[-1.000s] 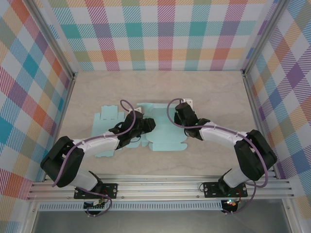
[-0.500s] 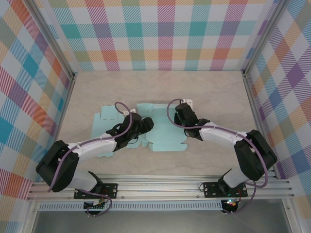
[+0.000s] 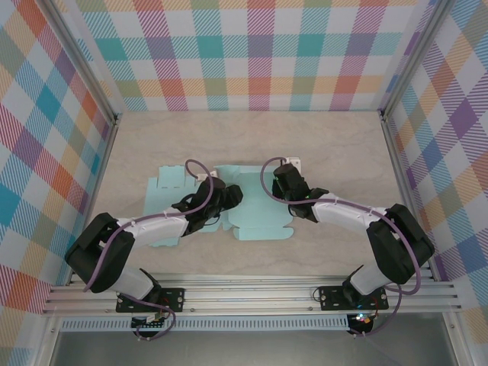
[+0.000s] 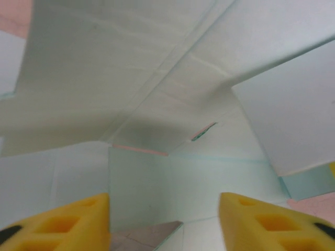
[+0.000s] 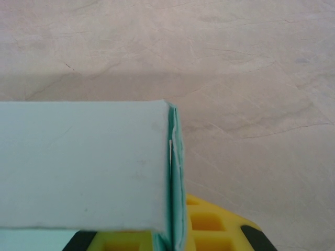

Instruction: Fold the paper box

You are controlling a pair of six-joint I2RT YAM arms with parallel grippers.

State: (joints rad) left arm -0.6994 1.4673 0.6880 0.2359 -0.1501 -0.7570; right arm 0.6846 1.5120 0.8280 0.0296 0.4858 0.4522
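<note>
The paper box [image 3: 259, 221] is lying flat on the table [image 3: 328, 145]. The left hand [image 3: 231, 195] is hovering half open over it, gripping nothing; the right hand [image 3: 280, 175] is pinching its raised flap

A lab robot cell: plaid walls [image 3: 259, 53], aluminium rail [image 3: 252, 293].

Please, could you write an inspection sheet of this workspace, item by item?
Surface: pale marble-look table.
Job's things: teal paper box, mostly flat, with some flaps raised.
Clutter: nothing seen.
Claws: left claw open over the box's panels; right claw shut on a folded edge of the box.
Cables: purple cables loop over both arms.
Surroundings: checked walls on three sides; metal rail at the near edge.
</note>
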